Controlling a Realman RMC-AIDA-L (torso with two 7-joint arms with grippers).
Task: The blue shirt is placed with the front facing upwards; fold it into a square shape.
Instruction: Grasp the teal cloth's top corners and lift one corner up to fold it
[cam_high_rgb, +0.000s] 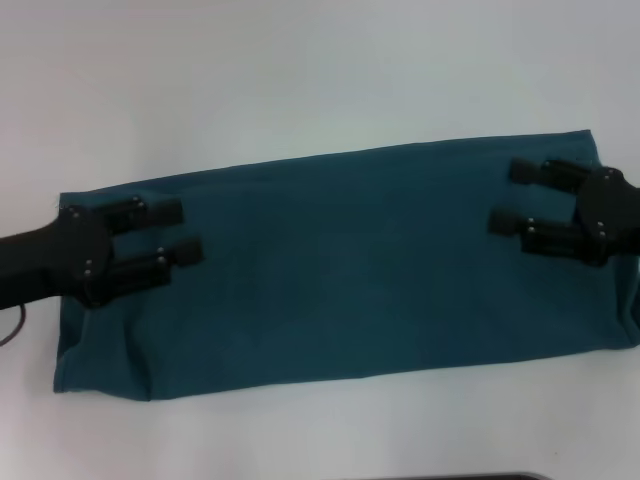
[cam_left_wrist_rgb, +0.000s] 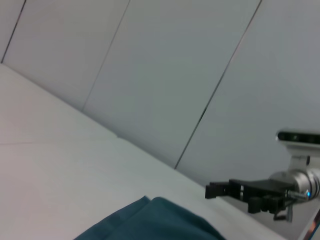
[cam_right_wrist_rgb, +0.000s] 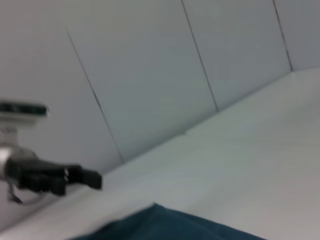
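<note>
A plain white, matte tabletop filling the whole head view. Directly on it, lying flat, a large dark teal-blue cotton shirt, folded into one long band running across from the left side to the right, slightly tilted so that the right end lies farther away than the left. Plain cloth facing up, without letters showing. Left end with a soft fold line near its corner; right end reaching close to the picture's edge. Bare white surface all round the band, widest on the far side. In both wrist views, a folded teal edge resting on the same pale surface, before grey wall panels.
</note>
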